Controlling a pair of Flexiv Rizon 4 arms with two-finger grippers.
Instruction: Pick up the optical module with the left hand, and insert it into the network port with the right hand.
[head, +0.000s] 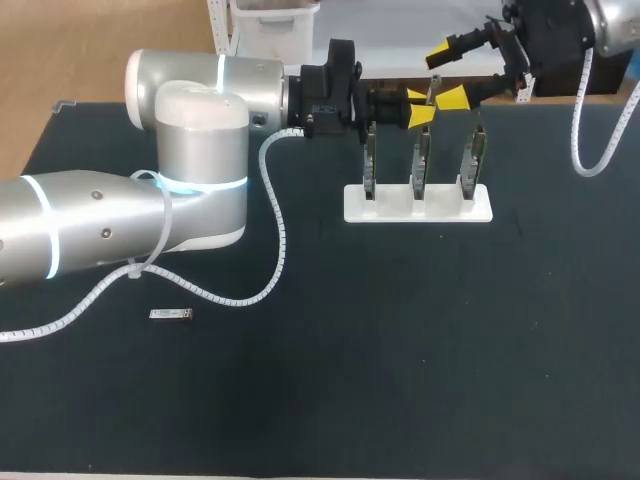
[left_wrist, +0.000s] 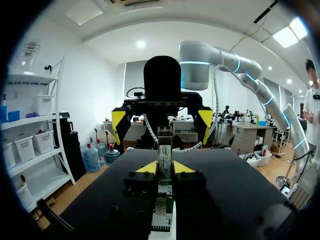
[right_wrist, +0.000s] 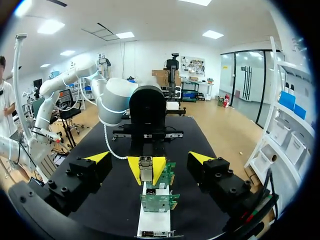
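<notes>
Grip check: left claw (left_wrist: 165, 168) is clamped on the module (left_wrist: 165, 147), a yellow tip on each side, and the module sticks out past the tips. Facing it just beyond is the right claw (head: 445, 75), fingers wide apart. The module sits roughly in line with the gap between them, and nothing is touching.

Under both claws, three boards (head: 420, 160) stand on edge in a white base (head: 418, 208) on the dark table (head: 400, 350). Well away, near the left arm's elbow, a small silver piece (head: 171, 314) lies flat on the table. It may be a spare module, but it's too small to be sure.

Progress, as I judge it:
- **Pick-up:** done. The module is off the table and in the left claw.
- **Handover:** not done. The right claw has no grip on it.
- **Left to do:** the right claw closes on the module, the left claw lets go, then the right claw pushes it into the port on one of the boards. I can't tell which board has the port.

Roughly a third of the way through.
</notes>
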